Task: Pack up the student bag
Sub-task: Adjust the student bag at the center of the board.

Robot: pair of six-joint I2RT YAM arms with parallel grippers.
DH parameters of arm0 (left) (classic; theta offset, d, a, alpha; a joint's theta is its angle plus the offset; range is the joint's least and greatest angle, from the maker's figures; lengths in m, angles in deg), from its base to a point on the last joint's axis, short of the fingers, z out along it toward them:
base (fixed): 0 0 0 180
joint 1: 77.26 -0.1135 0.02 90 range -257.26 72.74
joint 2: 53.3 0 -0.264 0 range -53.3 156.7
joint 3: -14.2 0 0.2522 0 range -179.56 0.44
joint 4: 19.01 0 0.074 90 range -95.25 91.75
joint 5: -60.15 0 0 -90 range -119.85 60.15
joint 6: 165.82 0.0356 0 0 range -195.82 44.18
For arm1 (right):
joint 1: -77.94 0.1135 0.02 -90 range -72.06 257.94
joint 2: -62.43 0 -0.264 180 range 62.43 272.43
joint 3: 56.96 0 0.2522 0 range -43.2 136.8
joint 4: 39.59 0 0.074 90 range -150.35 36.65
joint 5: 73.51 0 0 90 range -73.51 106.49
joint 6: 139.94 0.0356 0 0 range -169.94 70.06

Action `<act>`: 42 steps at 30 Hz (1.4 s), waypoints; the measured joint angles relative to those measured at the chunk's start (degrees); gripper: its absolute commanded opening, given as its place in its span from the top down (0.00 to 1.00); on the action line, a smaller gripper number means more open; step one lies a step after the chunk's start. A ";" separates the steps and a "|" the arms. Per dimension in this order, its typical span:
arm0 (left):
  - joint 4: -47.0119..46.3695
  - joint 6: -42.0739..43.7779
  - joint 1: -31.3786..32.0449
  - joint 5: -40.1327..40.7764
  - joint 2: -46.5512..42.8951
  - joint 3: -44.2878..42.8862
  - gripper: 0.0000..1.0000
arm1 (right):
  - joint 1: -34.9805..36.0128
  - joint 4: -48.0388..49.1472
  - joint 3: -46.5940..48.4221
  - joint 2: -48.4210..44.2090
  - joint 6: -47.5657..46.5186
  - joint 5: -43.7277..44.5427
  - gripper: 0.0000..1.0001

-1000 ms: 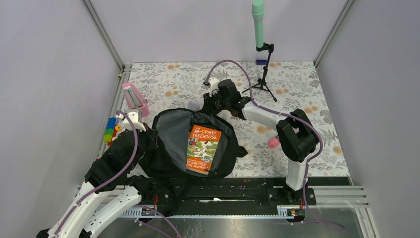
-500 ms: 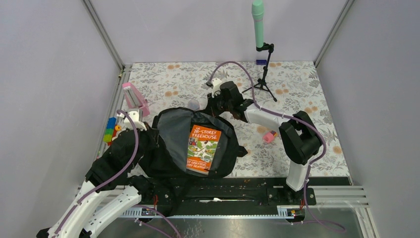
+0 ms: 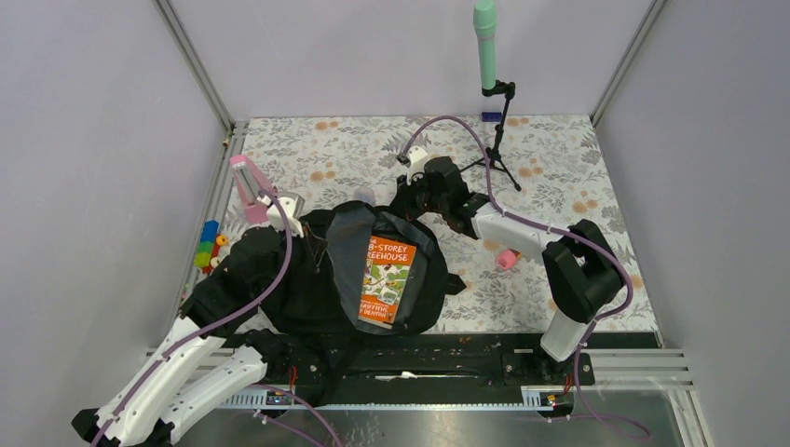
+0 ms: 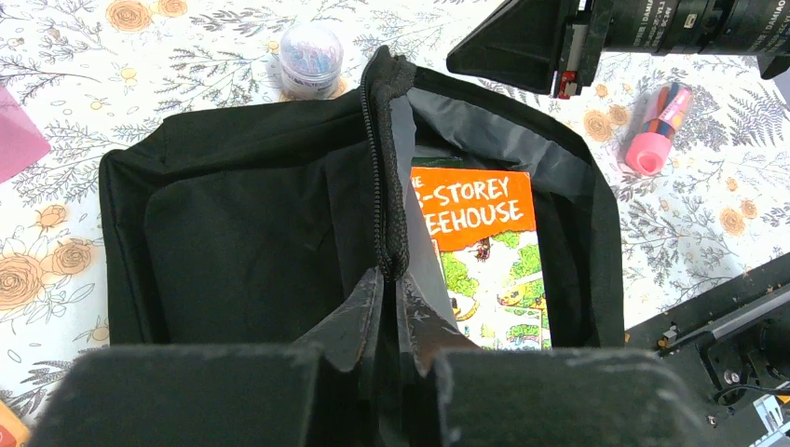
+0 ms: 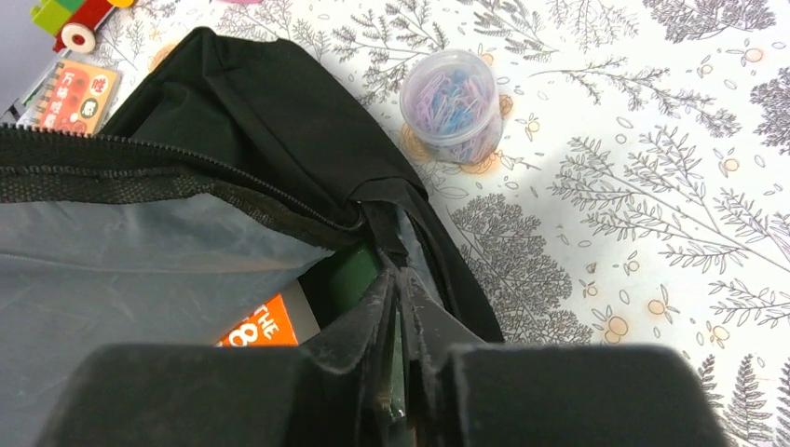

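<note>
Just now my right gripper [image 5: 398,279] clamped the far rim of the student bag [image 3: 317,279], lying on the table [image 3: 578,177]; my left gripper [image 4: 392,279] pinched its zip edge, likely readying the mouth for packing.

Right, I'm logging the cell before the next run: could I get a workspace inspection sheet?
Surface: floral table cover.
Job's things: student bag lies open, orange book inside.
Clutter: paper-clip jar, pink tube, toy blocks around the bag.
Grippers: left gripper and right gripper both shut on the bag's opening edge.
Cables: purple cable along each arm.
Surroundings: grey walls; green microphone on tripod at far edge.
</note>
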 measured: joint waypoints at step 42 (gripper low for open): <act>-0.26 -0.61 0.00 1.90 -1.88 0.24 1.00 | 6.27 11.67 -7.56 1.07 -28.70 7.30 0.39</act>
